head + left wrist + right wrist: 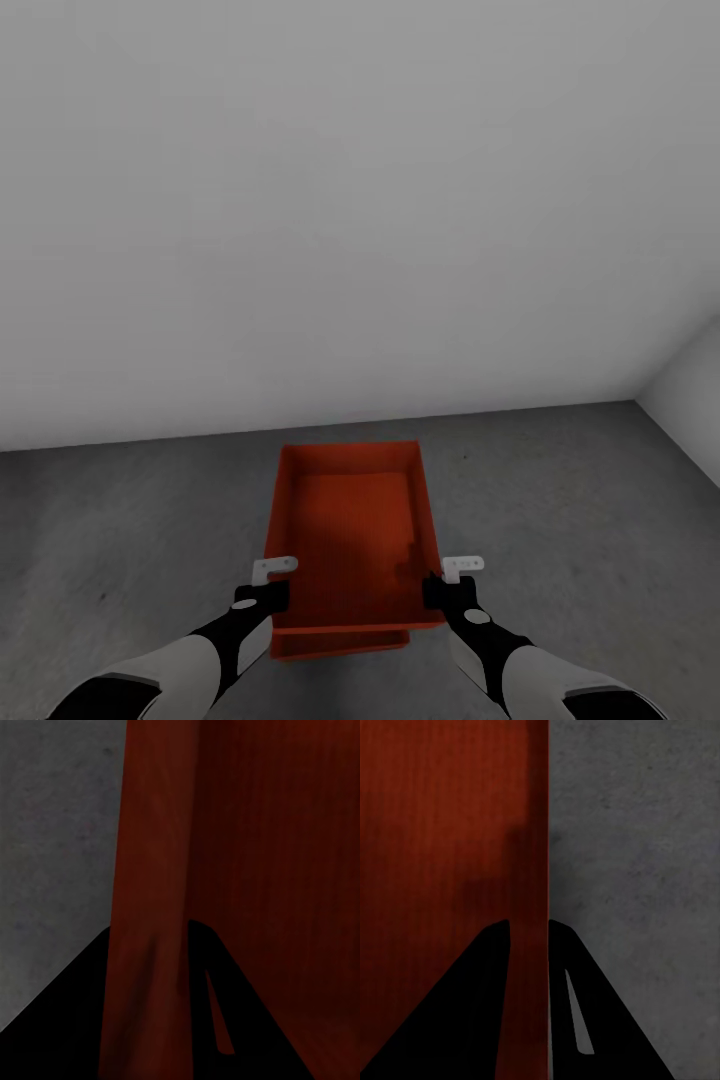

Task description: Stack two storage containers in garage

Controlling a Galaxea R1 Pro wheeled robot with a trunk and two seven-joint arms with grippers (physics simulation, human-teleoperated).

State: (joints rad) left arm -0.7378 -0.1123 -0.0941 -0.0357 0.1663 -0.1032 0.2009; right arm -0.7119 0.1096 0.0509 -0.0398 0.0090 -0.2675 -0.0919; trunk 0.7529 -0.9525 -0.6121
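My left gripper (pixel 262 597) is clamped on the left wall of the upper storage container (pixel 352 530), one finger (pixel 60 1020) outside and one inside, and my right gripper (pixel 447 592) pinches its right wall the same way. The container hangs between my hands above the floor (pixel 560 500), a second storage container's edge (pixel 340 642) showing just beneath its near rim, near the white wall (pixel 300 200).

Open grey floor (pixel 560 500) either side of the container (pixel 352 520); white wall (pixel 350 200) seemingly close behind.
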